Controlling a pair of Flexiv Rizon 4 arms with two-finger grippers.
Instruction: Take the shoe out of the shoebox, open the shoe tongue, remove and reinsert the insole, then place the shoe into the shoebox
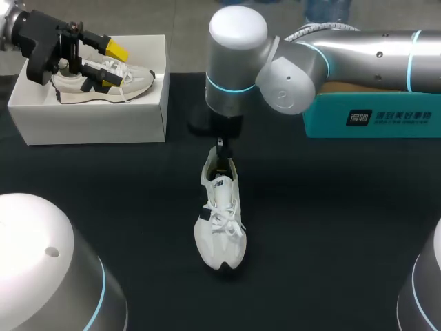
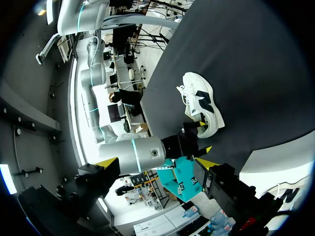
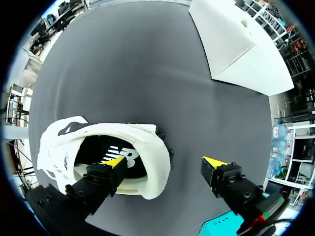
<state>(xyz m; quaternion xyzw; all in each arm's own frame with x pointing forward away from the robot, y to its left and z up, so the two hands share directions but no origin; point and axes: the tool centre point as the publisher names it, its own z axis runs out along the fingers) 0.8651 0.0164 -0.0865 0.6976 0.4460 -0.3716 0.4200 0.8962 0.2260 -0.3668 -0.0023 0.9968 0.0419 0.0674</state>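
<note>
A white sneaker (image 1: pixel 220 224) lies on the black table (image 1: pixel 331 227), toe toward me and heel toward the back. My right gripper (image 1: pixel 222 146) hangs over its heel. In the right wrist view it (image 3: pixel 165 164) is open and straddles the heel rim of the sneaker (image 3: pixel 147 147): one finger (image 3: pixel 106 169) is inside the opening over the black insole (image 3: pixel 106 152), the other is outside behind the heel. The white shoebox (image 1: pixel 148 114) stands at the back left with a second sneaker (image 1: pixel 131 83) inside. My left gripper (image 1: pixel 110 65) is open above that box, holding nothing.
A teal box (image 1: pixel 372 114) sits at the back right, behind my right arm (image 1: pixel 303 62). From the left wrist view, the sneaker (image 2: pixel 202 103) and the right arm (image 2: pixel 142 155) lie ahead of the open left gripper (image 2: pixel 157 160), with the shoebox edge (image 2: pixel 280 160) beside it.
</note>
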